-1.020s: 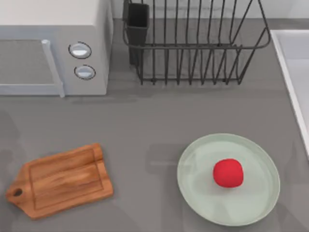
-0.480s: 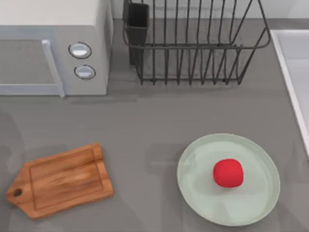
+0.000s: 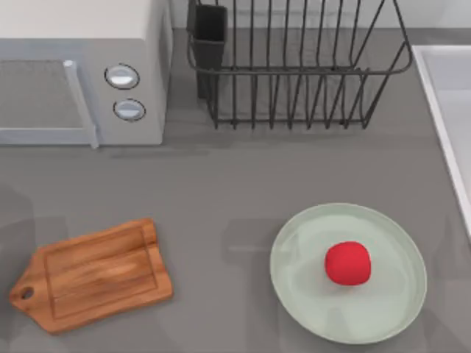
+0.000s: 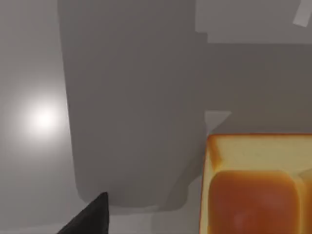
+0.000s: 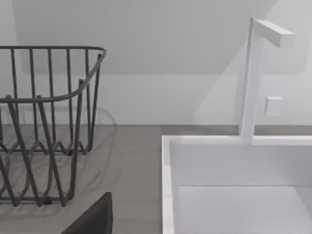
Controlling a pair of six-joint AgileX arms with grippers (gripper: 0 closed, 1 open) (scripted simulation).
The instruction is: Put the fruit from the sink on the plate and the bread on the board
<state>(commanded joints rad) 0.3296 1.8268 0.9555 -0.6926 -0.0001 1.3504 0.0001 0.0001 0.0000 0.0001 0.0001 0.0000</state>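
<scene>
Fruit, small, round and red [image 3: 347, 262], sits on the big pale green plate [image 3: 309, 294], same as a second ago. The brown wooden board [image 3: 92, 273] lies bare on the grey counter [image 3: 243, 176], unmoved. The left wrist view shows the golden-brown bread [image 4: 256, 187]. I cannot tell if either pincer is open.
</scene>
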